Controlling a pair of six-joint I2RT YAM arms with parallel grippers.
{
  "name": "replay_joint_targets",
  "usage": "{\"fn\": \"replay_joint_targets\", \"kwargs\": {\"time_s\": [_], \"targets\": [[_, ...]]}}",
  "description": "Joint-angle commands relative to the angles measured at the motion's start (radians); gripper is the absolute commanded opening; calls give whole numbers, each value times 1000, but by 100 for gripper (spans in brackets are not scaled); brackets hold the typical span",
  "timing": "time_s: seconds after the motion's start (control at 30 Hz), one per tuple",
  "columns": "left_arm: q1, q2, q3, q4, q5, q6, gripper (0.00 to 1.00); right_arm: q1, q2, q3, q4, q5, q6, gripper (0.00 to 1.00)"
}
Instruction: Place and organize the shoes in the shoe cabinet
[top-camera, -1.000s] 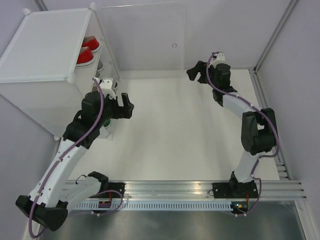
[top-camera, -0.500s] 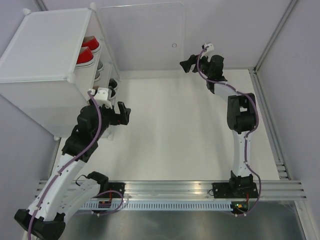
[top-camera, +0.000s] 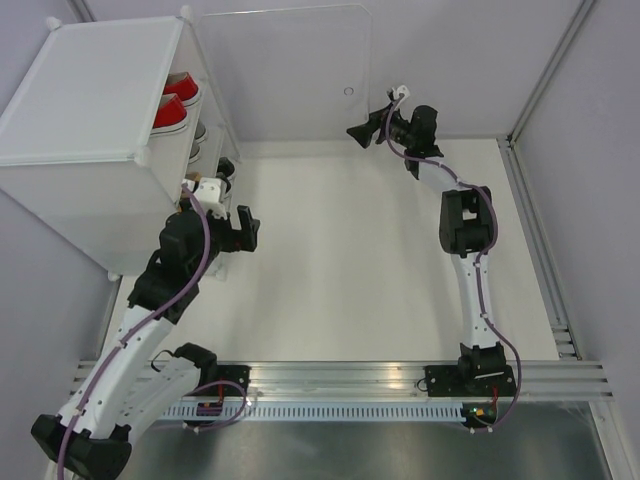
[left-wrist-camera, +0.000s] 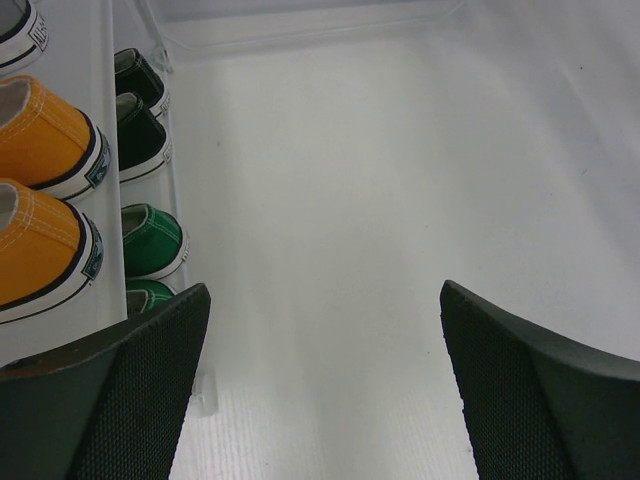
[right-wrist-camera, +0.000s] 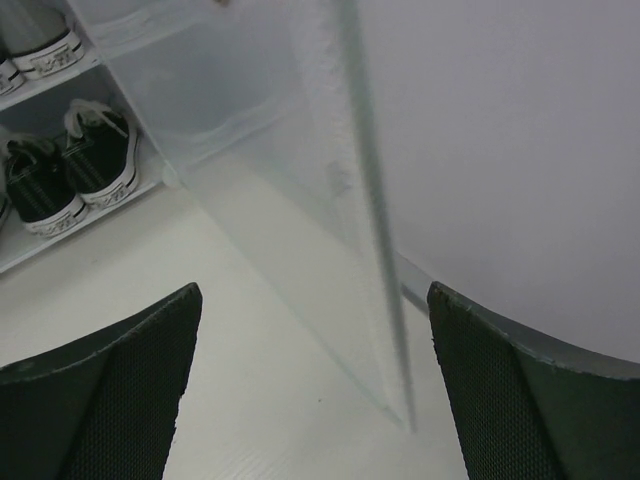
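Shoes shelved in the shoe cabinet, far left of your table; door panel swung open along the back.
Red pair up top, orange pair, black pair, green pair lower. Your left gripper sits just beside the cabinet's open front, jaws wide, empty. Right gripper faces the door's free edge, jaws wide, gripping nothing.
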Motion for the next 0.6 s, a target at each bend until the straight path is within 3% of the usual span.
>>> {"fn": "replay_joint_targets", "kwargs": {"time_s": [0.0,0.3,0.4,0.57], "targets": [[6,-13,1,50,-6,38,98,38,-82,-37,11,-157,-63,97],[9,-121,46,24,30,-20,98,196,-541,-642,34,-86,-157,96],[6,-187,73,-41,41,-40,98,260,-692,-799,-47,-20,-221,96],[7,-288,167,-192,41,-77,98,478,-857,-1029,26,93,-148,96]]}}
